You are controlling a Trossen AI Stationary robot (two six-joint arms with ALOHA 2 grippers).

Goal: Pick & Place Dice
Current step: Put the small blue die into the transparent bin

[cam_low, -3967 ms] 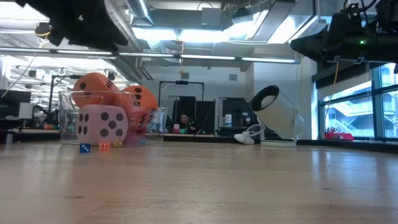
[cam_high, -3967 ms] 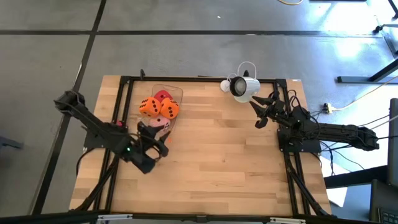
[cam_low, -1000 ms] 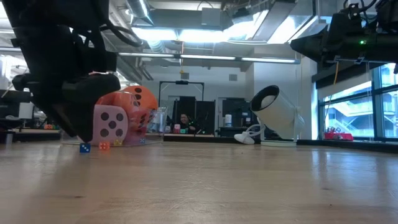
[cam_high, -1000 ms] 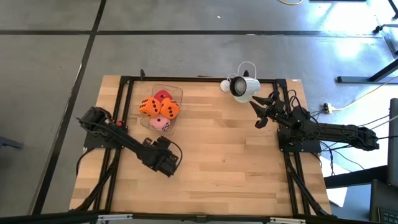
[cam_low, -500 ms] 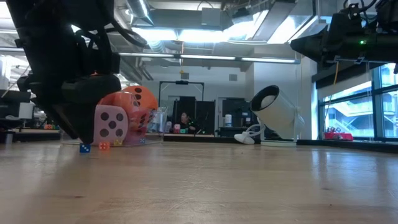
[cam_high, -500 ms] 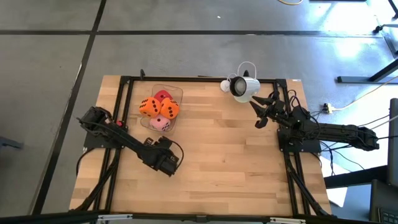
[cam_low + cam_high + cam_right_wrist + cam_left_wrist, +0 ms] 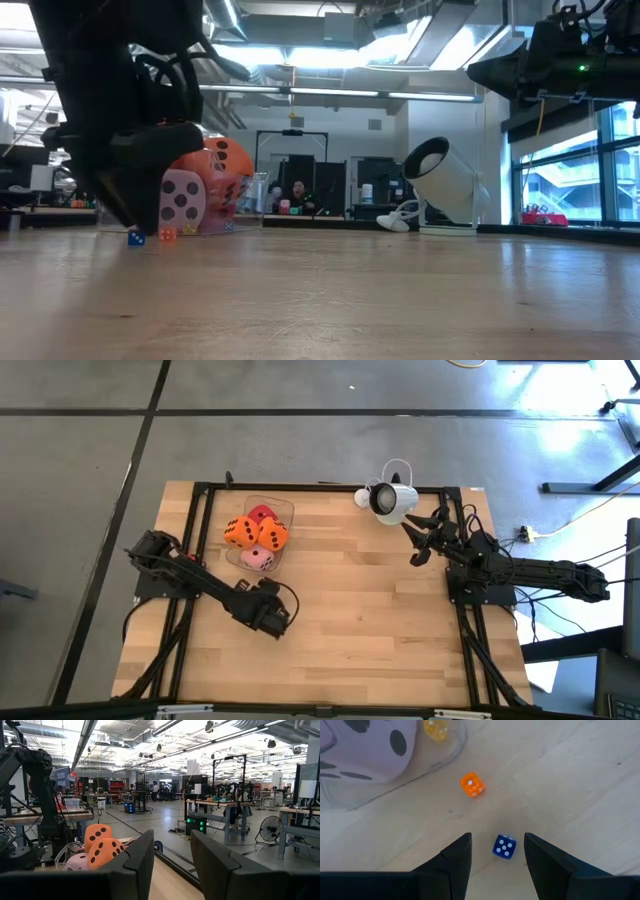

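At 9 o'clock on the table (image 7: pixel 380 620), the left gripper (image 7: pixel 497 851) hangs with fingers parted, straddling a small blue die (image 7: pixel 504 846) without touching it. 4 large dice (image 7: pixel 256 535) sit in a clear tray (image 7: pixel 283 509) at 10 o'clock. At 2 o'clock, the right gripper (image 7: pixel 172 851) waits, fingers apart, empty.

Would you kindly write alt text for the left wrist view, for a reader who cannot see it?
The open left gripper hangs just above a small blue die that lies on the wooden table between its fingers. A small orange die lies farther on, near the clear tray, which holds a large pink die and a small yellow die.
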